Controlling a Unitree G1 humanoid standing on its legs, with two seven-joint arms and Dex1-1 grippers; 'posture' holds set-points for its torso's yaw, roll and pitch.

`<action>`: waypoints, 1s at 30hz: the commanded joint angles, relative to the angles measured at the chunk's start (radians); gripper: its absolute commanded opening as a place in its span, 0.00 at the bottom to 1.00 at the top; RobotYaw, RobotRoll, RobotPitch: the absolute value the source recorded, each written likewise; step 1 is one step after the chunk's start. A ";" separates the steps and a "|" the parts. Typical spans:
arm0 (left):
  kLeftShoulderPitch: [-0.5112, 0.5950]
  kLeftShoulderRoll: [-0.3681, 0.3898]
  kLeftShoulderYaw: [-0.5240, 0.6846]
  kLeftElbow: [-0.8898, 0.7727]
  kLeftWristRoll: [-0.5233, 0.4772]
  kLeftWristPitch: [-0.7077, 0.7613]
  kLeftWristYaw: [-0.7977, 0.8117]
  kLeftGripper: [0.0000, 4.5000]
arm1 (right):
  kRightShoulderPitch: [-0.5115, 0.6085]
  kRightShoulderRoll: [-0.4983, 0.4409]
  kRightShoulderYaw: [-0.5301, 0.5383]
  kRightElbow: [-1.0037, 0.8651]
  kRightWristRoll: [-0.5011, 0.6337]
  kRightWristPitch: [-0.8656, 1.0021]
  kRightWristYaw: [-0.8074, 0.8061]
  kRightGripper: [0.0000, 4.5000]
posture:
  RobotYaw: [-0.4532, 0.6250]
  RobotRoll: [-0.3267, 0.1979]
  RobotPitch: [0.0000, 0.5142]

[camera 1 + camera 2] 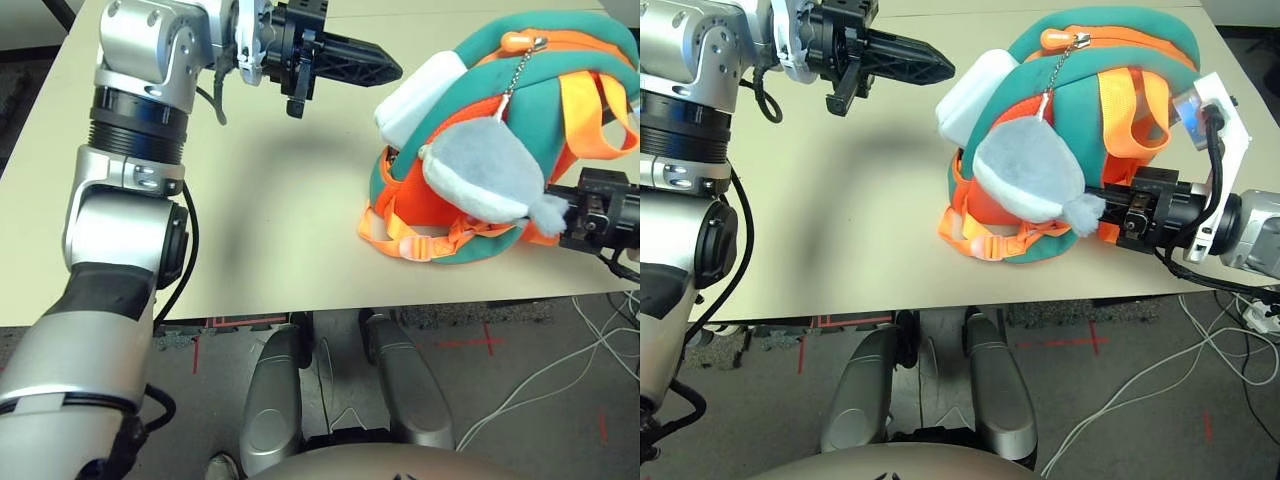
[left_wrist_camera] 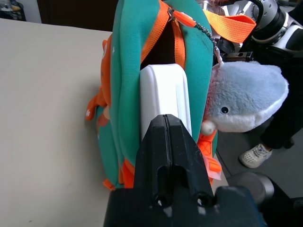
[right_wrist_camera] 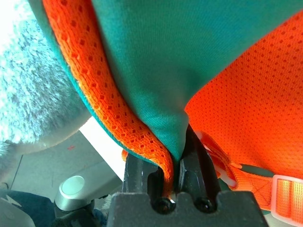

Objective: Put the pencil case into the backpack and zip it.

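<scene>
- The teal-and-orange backpack (image 1: 520,110) lies on the table (image 1: 280,220), towards its right side.
- The white pencil case (image 1: 418,95) pokes halfway out of its open top!
- Left gripper (image 1: 385,68): fingers pressed together, empty, pointing at the case, just short of it.
- Right gripper (image 3: 179,151): pinching the backpack's teal-and-orange edge.
- The grey plush charm (image 1: 1030,175) dangles over the front.

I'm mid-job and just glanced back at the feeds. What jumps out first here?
The teal and orange backpack standing on the table's right side, with the white pencil case poking halfway out of its open top. A grey plush charm hangs on its front. The left gripper, shut, points at the case from just beside it, while the right gripper pinches the backpack's fabric low on the right.
</scene>
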State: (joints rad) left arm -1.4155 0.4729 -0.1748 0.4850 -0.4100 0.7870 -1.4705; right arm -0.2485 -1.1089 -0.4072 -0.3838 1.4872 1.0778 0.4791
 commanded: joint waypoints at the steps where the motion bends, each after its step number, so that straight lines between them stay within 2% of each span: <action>1: -0.016 -0.012 -0.010 -0.056 -0.011 0.037 0.006 0.00 | 0.014 0.007 0.005 -0.010 0.000 0.020 -0.006 0.02 | 0.31 0.62 0.58; 9: -0.013 -0.023 -0.022 -0.105 -0.004 0.072 0.038 0.00 | 0.007 0.008 0.012 -0.006 -0.007 0.018 -0.003 0.02 | 0.31 0.62 0.58; 18: 0.019 -0.023 -0.033 -0.045 0.038 -0.040 0.032 0.00 | -0.007 0.013 0.023 -0.005 -0.014 0.018 -0.001 0.02 | 0.32 0.62 0.58; 30: 0.048 -0.173 -0.052 -0.015 0.063 -0.100 0.120 0.00 | -0.029 0.030 0.038 0.000 -0.031 0.023 0.005 0.02 | 0.32 0.62 0.59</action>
State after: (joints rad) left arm -1.3835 0.3132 -0.2050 0.4693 -0.3605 0.7001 -1.3603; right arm -0.2813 -1.0849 -0.3964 -0.3827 1.4606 1.0814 0.4791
